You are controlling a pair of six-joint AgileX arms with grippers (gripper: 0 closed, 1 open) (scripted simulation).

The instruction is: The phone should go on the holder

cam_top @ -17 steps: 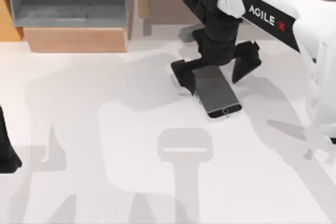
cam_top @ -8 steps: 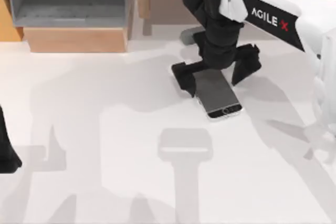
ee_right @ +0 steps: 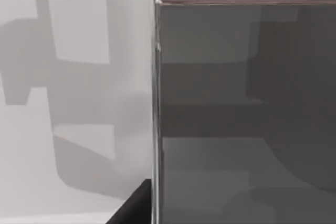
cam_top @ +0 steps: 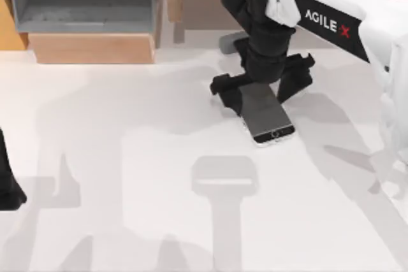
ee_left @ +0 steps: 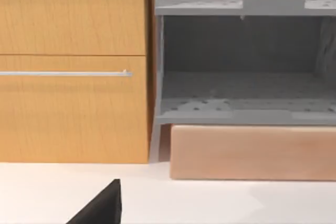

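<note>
The phone lies flat on the white table, right of centre, its round button at the near end. My right gripper stands over the phone's far end. It has closed onto the phone, with one black finger on each side of the phone and no clear gap left. In the right wrist view the phone's grey screen is very close, and a dark finger sits by its edge. I cannot pick out the holder with certainty; a pale grey T-shaped patch lies on the table in front of the phone.
My left arm is parked at the table's left edge. A grey open shelf unit and wooden cabinets line the back, with a wooden block under the shelf. Arm shadows fall across the table.
The right gripper's fingers have drawn a little closer around the phone's far end. The phone has hardly moved. The left arm is still.
</note>
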